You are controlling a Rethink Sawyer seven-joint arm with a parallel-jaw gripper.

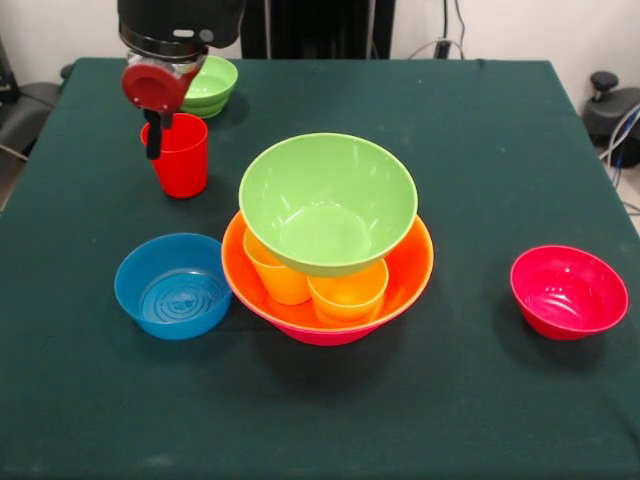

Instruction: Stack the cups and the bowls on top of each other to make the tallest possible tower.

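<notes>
Worktop (480,150): covered with a dark green cloth; it carries all the things below.
Bowls counted: six can be seen.
Large bowls: two, the large orange bowl (412,262) sitting inside the large pink bowl (325,335), of which only a thin lower edge shows.
Medium green bowl (328,203): one; it rests tilted on the cups that stand inside the large orange bowl.
Small bowls: three. The small blue bowl (173,285) stands just beside the pile, on the picture's left, mouth up. The small red bowl (568,291) stands well apart, on the picture's right, mouth up. The small green bowl (212,86) stands at the far left corner, partly behind the arm.
Cups counted: three can be seen.
Cups in the pile: two, a yellow-orange cup (278,278) and another yellow-orange cup (348,295), both upright in the large orange bowl, under the medium green bowl.
Red cup (182,155): one; it stands upright on the worktop, alone, between the small green bowl and the small blue bowl.
Tower (330,240): near the middle of the worktop; pink, orange, two cups, then green on top.
Hand (155,120): it hangs over the left rim of the red cup; I cannot tell if it is open or closed.
</notes>
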